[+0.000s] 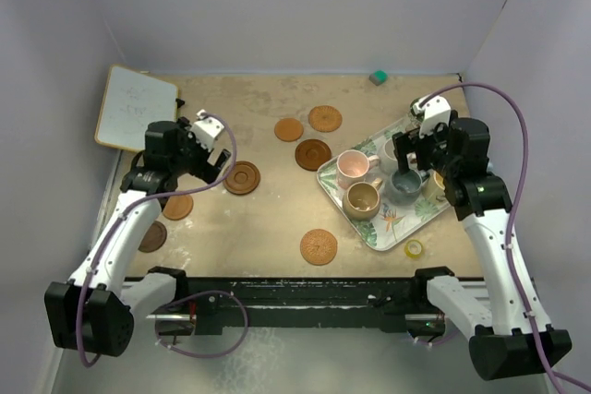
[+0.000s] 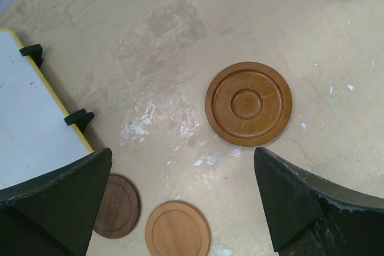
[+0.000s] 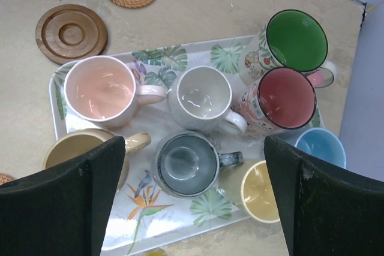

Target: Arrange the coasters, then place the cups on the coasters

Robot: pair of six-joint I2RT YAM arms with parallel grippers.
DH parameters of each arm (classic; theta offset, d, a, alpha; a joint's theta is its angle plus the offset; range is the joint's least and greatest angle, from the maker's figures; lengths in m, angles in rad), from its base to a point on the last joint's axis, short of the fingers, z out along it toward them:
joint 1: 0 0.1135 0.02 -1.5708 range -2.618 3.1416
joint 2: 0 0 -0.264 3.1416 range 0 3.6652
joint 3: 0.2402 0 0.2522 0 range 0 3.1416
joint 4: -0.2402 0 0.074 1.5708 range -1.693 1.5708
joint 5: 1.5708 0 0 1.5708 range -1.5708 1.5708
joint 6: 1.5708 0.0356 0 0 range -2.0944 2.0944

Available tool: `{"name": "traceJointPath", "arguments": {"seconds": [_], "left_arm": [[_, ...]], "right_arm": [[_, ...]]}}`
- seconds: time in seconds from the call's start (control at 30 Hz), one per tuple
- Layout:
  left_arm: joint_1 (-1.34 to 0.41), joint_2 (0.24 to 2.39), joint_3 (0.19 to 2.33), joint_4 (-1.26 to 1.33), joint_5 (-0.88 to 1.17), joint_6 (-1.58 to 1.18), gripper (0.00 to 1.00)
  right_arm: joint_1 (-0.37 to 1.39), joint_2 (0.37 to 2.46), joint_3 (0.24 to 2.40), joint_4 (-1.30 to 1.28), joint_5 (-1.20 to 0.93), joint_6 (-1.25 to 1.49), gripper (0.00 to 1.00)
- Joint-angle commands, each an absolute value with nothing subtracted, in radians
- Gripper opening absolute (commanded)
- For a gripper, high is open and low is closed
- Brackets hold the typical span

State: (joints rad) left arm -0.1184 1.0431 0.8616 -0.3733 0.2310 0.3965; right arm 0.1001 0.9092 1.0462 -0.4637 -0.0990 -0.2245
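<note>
**Top view.** I am watching both arms hanging over the tabletop (image 1: 268, 219). The left end effector (image 1: 215, 154) is hovering with its jaws wide, just beside a ringed coaster (image 1: 243, 177). The right end effector (image 1: 413, 149) is hovering, equally wide, over the leaf-patterned tray (image 1: 379, 232). I am counting seven coasters (image 1: 319, 246) lying scattered: three toward the far middle, one near the front edge, two down the left side, and the ringed one. I am not finding an eighth. The cups (image 1: 353, 166) are all standing together on the tray, and none is sitting on a coaster.

**Left wrist view.** The left fingers (image 2: 60, 202) are standing far apart and gripping nothing. The ringed coaster is lying flat on the tabletop ahead of them. A light coaster (image 2: 177, 229) and a dark coaster (image 2: 119, 206) are lying side by side lower down. A whiteboard (image 2: 30, 118) is filling the left margin.

**Right wrist view.** The right fingers (image 3: 324, 202) are also spread and empty. Below them eight cups are crowding the tray, among them a pink cup (image 3: 99, 91), a slate cup (image 3: 186, 165) and a green cup (image 3: 297, 40).

**Assessment.** I am judging the coaster arrangement to be the step in hand, and barely started. The next move is calling for the left end effector to come down squarely over the ringed coaster. The disc is thin, so the fingers need to reach the tabletop before pinching its rim.
</note>
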Motion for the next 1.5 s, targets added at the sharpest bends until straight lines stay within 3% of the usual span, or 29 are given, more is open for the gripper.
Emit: {"name": "traceJointPath", "arguments": {"seconds": [0.0, 0.37, 0.7, 1.47], "left_arm": [[-0.160, 1.098, 0.874, -0.356, 0.236, 0.471, 0.99], [-0.280, 1.309, 0.893, -0.364, 0.272, 0.541, 0.98], [-0.365, 1.526, 0.946, -0.343, 0.285, 0.541, 0.89], [-0.343, 1.842, 1.107, -0.371, 0.263, 0.631, 0.46]], "right_arm": [[0.106, 0.901, 1.032, -0.423, -0.118, -0.250, 1.00], [0.106, 0.891, 1.010, -0.438, -0.123, -0.269, 1.00], [0.105, 0.901, 0.981, -0.431, -0.116, -0.286, 1.00], [0.106, 0.920, 0.966, -0.423, -0.082, -0.313, 1.00]]}}
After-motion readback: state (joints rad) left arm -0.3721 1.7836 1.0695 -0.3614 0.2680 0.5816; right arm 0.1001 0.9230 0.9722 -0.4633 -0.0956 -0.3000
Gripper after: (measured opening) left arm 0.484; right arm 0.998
